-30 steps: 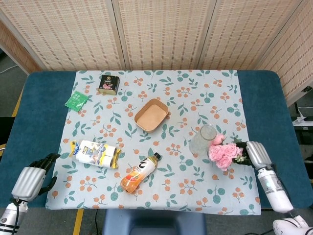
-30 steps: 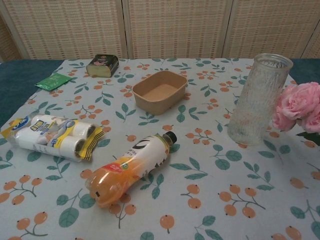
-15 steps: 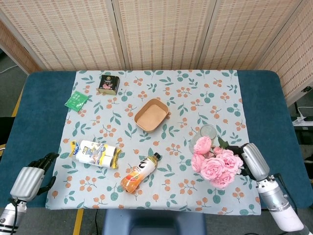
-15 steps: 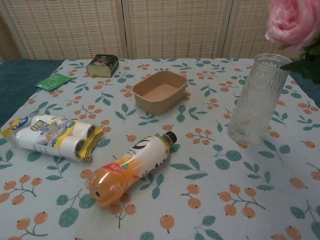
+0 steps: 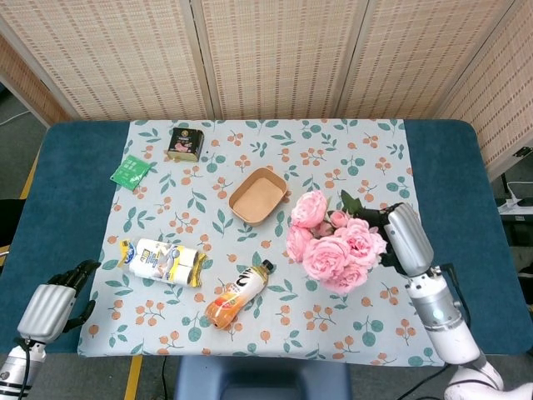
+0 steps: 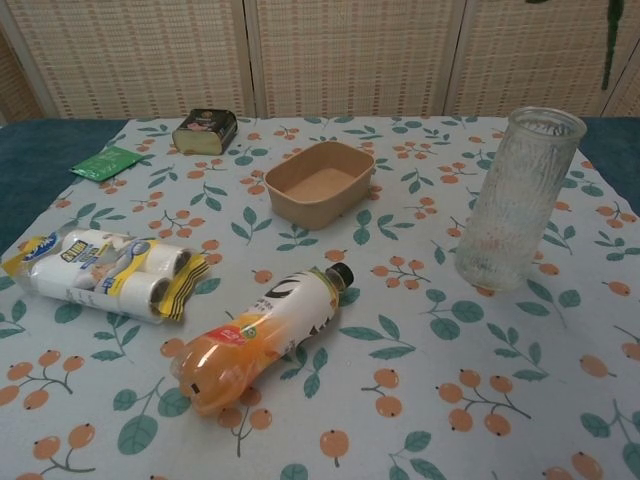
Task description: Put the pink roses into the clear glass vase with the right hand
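My right hand (image 5: 401, 237) holds the bunch of pink roses (image 5: 333, 243) lifted above the table, with the blooms pointing left and leaves at the top. In the head view the bunch hides the clear glass vase. In the chest view the vase (image 6: 518, 200) stands upright and empty at the right of the cloth, and only a green stem (image 6: 610, 42) hangs in at the top right above it. My left hand (image 5: 57, 300) rests at the near left corner of the table, holding nothing.
A brown paper tray (image 5: 259, 196) sits mid-table, left of the vase. An orange drink bottle (image 5: 239, 293) lies on its side at the front. A pack of white rolls (image 5: 162, 262) lies at the left. A dark tin (image 5: 185, 143) and a green packet (image 5: 130, 171) are at the back left.
My right hand has lifted the roses from the table beside the vase and carried them up and to the left, over the vase. The left hand has not moved.
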`<state>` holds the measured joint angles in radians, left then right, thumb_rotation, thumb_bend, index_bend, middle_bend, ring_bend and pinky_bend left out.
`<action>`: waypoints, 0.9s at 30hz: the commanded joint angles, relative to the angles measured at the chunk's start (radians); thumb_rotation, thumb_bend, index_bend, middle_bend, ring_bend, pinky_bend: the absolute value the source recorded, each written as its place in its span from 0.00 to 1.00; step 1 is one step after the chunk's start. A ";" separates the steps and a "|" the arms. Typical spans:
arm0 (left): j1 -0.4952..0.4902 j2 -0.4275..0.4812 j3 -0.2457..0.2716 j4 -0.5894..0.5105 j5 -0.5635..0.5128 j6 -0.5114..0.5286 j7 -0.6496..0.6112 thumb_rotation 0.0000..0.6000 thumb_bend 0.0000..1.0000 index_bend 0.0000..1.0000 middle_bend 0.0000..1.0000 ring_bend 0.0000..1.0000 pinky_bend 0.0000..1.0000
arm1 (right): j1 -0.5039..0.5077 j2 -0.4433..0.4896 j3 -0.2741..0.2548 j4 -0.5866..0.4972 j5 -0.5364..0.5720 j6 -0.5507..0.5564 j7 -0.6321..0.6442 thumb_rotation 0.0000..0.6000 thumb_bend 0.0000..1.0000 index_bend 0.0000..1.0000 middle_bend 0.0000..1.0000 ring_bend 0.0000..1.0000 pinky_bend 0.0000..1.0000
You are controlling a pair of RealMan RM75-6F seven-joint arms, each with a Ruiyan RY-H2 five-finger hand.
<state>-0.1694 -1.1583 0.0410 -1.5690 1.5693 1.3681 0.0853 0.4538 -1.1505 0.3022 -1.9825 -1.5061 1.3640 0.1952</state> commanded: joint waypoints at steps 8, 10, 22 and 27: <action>-0.001 -0.001 -0.001 0.001 -0.004 -0.004 0.004 1.00 0.42 0.13 0.14 0.28 0.38 | 0.097 -0.110 0.038 0.183 0.077 -0.087 0.143 1.00 0.58 0.91 0.98 1.00 1.00; -0.001 -0.002 -0.001 0.001 -0.003 -0.004 0.005 1.00 0.42 0.13 0.14 0.28 0.38 | 0.100 -0.117 0.035 0.202 0.078 -0.092 0.172 1.00 0.58 0.91 0.98 1.00 1.00; -0.001 -0.003 0.000 0.002 -0.002 -0.004 0.008 1.00 0.42 0.13 0.14 0.28 0.38 | 0.090 -0.112 0.007 0.270 0.090 -0.118 0.284 1.00 0.58 0.91 0.98 1.00 1.00; -0.001 -0.003 0.000 0.001 -0.002 -0.004 0.009 1.00 0.42 0.13 0.14 0.28 0.38 | 0.083 -0.114 -0.010 0.322 0.104 -0.146 0.361 1.00 0.58 0.91 0.98 1.00 1.00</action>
<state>-0.1707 -1.1615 0.0410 -1.5679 1.5671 1.3639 0.0942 0.5410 -1.2629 0.2999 -1.6824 -1.4087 1.2302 0.5303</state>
